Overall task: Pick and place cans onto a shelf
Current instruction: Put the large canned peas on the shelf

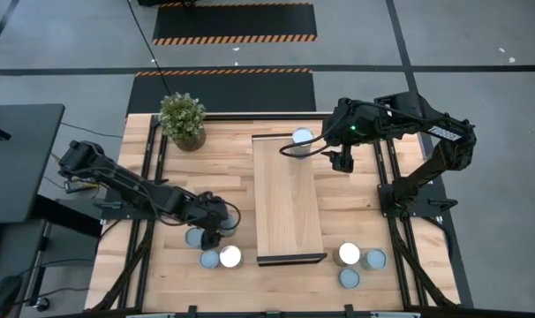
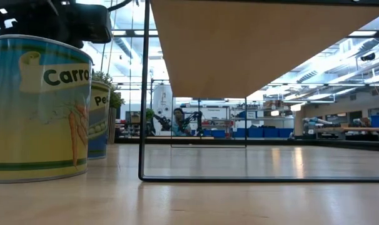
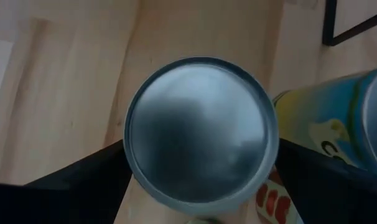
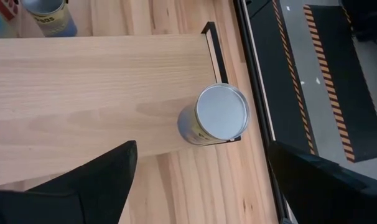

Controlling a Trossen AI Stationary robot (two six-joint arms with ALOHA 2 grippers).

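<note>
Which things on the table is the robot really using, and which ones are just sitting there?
Part of the job:
- the cans: one on the shelf, one between the left gripper's fingers, more waiting near both front corners
- the shelf
- the right gripper, open beside the shelved can

Just sitting there:
- the potted plant

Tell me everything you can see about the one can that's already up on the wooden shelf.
The can is small, round and metallic, with a plain silvery lid and a yellowish label on its side. It stands upright at a far corner of the light-wood shelf, close to the edge above the black metal frame. Nothing grips it: the right gripper hovers just beside it, fingers spread. The other cans sit down on the tabletop.
</note>
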